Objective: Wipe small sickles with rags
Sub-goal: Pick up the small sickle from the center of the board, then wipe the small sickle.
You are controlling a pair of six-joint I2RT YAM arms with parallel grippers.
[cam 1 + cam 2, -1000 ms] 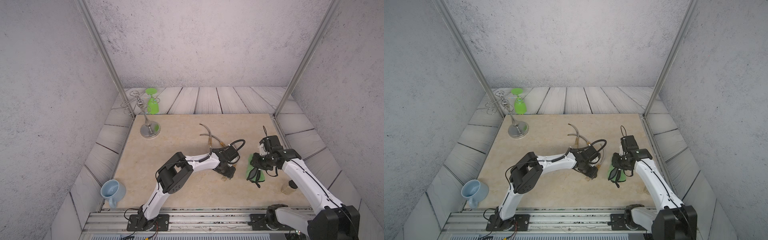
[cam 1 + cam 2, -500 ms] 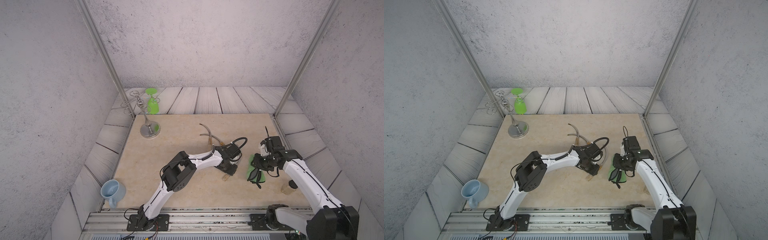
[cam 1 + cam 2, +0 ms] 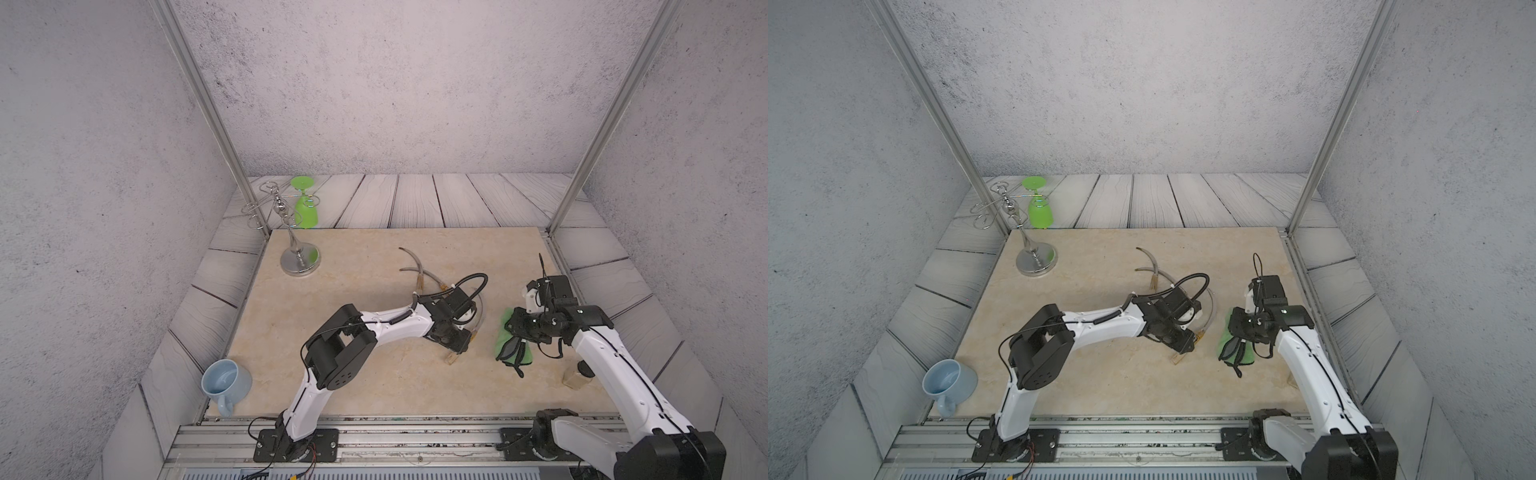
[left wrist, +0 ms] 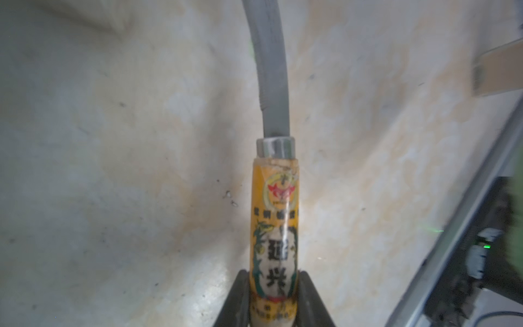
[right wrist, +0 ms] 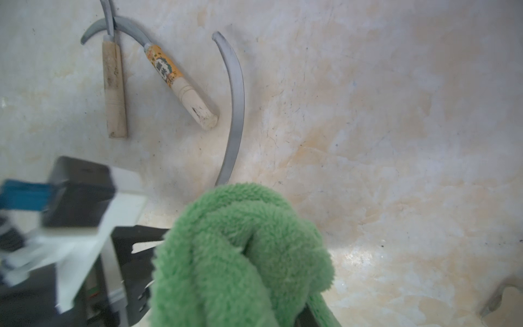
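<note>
My left gripper [image 4: 273, 276] is shut on the orange-labelled wooden handle of one small sickle [image 4: 274, 203]. Its grey blade [image 4: 271, 65] curves away over the beige table. In both top views this gripper [image 3: 454, 340] sits mid-table, with the handle's end [image 3: 451, 358] poking out toward the front. The other two small sickles lie just behind with blades crossed, one with a plain handle [image 5: 114, 90] and one labelled [image 5: 175, 76]. The right gripper [image 3: 518, 328] is shut on the green fuzzy rag [image 5: 240, 254], whose black trim [image 3: 512, 353] hangs down to the right of the held sickle.
A blue mug [image 3: 224, 380] lies at the front left edge. A metal glass stand [image 3: 299, 257] stands at the back left, with a green upside-down glass [image 3: 305, 208] hanging on it. A small jar [image 3: 575, 376] stands by the right arm. The arms' rail [image 3: 415, 436] runs along the front.
The left gripper has shut on the labelled sickle handle, and that arm's elbow has swung slightly left. The right arm and rag have barely moved.
</note>
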